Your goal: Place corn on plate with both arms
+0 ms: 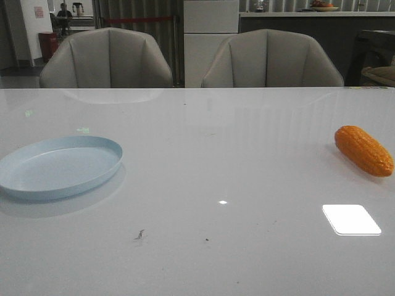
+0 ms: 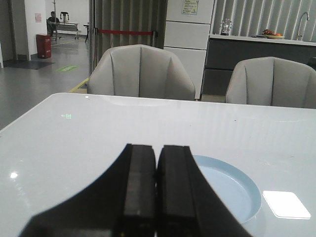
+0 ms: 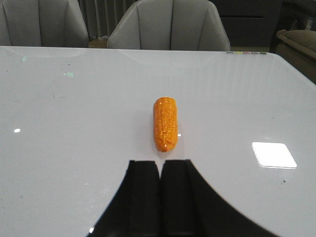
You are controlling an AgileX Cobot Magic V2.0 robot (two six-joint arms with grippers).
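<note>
The orange corn [image 1: 364, 150] lies on the white table at the far right of the front view. The pale blue plate [image 1: 58, 166] sits empty at the left. Neither arm shows in the front view. In the left wrist view my left gripper [image 2: 158, 148] is shut and empty, and the plate [image 2: 237, 190] lies just beyond its fingers, partly hidden by them. In the right wrist view my right gripper [image 3: 160, 163] is shut and empty, with the corn [image 3: 165, 123] lying lengthwise straight ahead of its fingertips, a short gap apart.
Two grey chairs [image 1: 108, 58] [image 1: 271, 58] stand behind the table's far edge. A bright light reflection [image 1: 350, 219] lies on the glossy table [image 1: 216, 154] near the corn. A few small dark specks [image 1: 139, 234] mark the near middle.
</note>
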